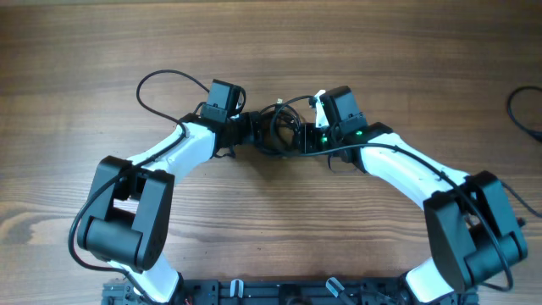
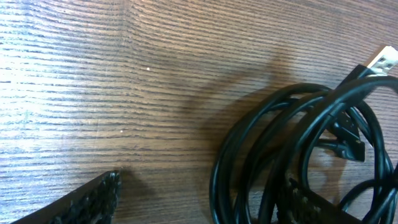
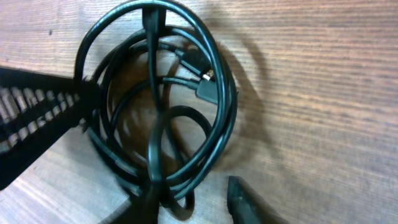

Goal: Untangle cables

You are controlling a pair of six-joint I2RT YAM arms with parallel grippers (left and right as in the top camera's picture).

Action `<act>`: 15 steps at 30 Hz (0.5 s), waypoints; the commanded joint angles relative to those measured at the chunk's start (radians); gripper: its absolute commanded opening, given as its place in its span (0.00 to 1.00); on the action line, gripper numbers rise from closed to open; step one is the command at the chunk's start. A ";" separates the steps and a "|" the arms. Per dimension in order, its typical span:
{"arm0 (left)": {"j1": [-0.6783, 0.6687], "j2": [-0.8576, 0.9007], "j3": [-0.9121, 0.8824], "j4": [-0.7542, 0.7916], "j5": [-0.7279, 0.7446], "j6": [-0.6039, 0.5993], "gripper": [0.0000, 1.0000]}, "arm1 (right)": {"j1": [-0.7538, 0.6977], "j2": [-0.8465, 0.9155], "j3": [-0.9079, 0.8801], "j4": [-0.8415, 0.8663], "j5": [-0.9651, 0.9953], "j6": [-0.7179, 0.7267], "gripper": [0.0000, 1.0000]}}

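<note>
The cables are lying in one tight coil on the worktop, dead centre between the two arms, and both tools are crowding in from either side. The left tool is standing wide open and gripping nothing. One finger is sitting out over bare wood, and the other is poking in among the loops at the coil's near edge. The right tool is only partly open. Its two fingertips are sitting at the coil's near edge, so the bundle is lying mostly beyond them, unclamped.

A silver-tipped plug is sticking out at the coil's far edge in the left wrist view, and other plug ends are nesting inside the ring.

I'm reading this as a grasp being lined up before a pull-apart. To do it well, each tool is wanting its own strand. The left should be closing on a single outer loop, not the whole bundle, while the right is pinning the rest. Drawing slowly outward and following a free plug end is looking safer than yanking, which risks cinching the loops tighter.
</note>
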 commanded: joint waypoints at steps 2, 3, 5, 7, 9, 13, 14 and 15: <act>0.012 -0.003 0.010 -0.026 0.012 -0.009 0.84 | -0.001 0.004 0.005 0.032 -0.098 0.028 0.04; 0.022 -0.024 0.011 -0.044 0.012 -0.009 0.85 | -0.002 -0.015 0.005 0.048 -0.147 0.032 0.04; 0.042 -0.061 0.011 -0.074 0.016 -0.009 0.87 | -0.002 -0.047 0.007 0.077 -0.204 0.100 0.04; 0.076 -0.103 0.011 -0.107 0.077 -0.008 0.90 | -0.001 -0.063 0.007 0.087 -0.205 0.243 0.04; 0.116 -0.119 0.011 -0.130 0.218 -0.008 0.95 | -0.001 -0.061 0.007 0.089 -0.205 0.358 0.04; 0.151 -0.118 0.010 -0.152 0.361 -0.008 0.99 | -0.001 -0.061 0.007 0.113 -0.204 0.458 0.04; 0.151 -0.118 0.010 -0.152 0.361 -0.008 1.00 | -0.001 -0.060 0.007 0.125 -0.204 0.457 0.04; 0.150 -0.118 0.010 -0.152 0.366 -0.009 1.00 | -0.001 -0.060 0.007 0.137 -0.203 0.458 0.04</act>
